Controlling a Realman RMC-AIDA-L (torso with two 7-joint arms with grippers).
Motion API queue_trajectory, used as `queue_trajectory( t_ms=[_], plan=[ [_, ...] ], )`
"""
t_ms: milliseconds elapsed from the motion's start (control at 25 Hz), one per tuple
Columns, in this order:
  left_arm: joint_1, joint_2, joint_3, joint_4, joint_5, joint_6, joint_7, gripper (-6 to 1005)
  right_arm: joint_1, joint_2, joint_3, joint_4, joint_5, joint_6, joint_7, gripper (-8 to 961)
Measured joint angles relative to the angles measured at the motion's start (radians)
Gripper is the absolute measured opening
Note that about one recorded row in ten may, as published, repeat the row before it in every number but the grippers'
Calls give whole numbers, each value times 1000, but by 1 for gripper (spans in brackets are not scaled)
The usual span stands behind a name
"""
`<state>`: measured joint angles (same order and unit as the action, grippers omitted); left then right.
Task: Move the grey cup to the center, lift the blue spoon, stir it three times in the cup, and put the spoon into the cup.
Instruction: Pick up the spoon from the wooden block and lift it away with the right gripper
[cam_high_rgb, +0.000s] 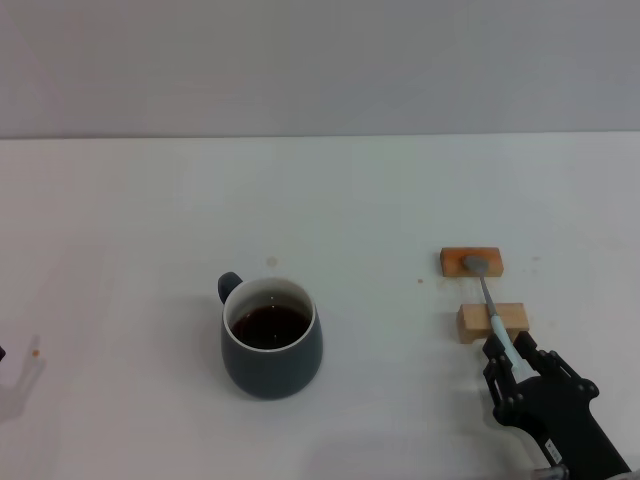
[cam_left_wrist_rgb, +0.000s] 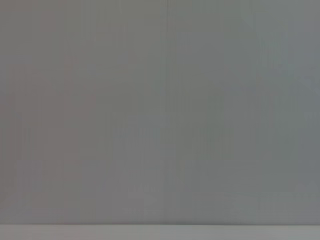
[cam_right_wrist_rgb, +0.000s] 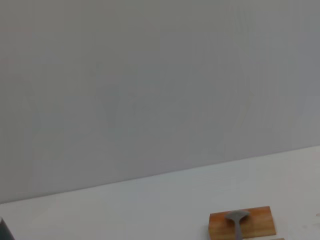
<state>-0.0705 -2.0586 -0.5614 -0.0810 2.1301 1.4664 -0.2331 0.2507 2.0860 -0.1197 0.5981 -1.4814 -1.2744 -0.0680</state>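
At table's right, right gripper (cam_high_rgb: 507, 352) straddles blue spoon (cam_high_rgb: 489, 305) handle end; grip state unclear; spoon axis runs away fwd.

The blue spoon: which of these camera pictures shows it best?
The head view. There the blue spoon shows nearly whole, lying across two wooden blocks, its pale handle end at the right tool. The right wrist view catches only its metal bowl on one block. The left wrist view shows none of it.
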Motion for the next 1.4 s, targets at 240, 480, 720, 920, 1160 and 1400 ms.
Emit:
queue_trajectory(
  t_ms=[240,480,720,920,1160,1400],
  plan=[
    [0,0,0,1,-2,0,0,859,6,1,1,-1,1,14,1,354],
    [-2,0,0,1,-4,0,0,859,11,0,2,0,2,17,1,352],
    [-2,0,0,1,-5,0,0,859,6,1,10,-3,6,19,1,350],
    [-2,0,0,2,-6,-4,0,859,2,0,31,-2,6,40,1,293],
    [-6,0,0,3,-6,-7,0,860,10,-1,24,-9,0,43,-11,166],
    [-10,0,0,3,-6,-7,0,860,10,-8,27,46,-18,-12,-102,166]
  ],
)
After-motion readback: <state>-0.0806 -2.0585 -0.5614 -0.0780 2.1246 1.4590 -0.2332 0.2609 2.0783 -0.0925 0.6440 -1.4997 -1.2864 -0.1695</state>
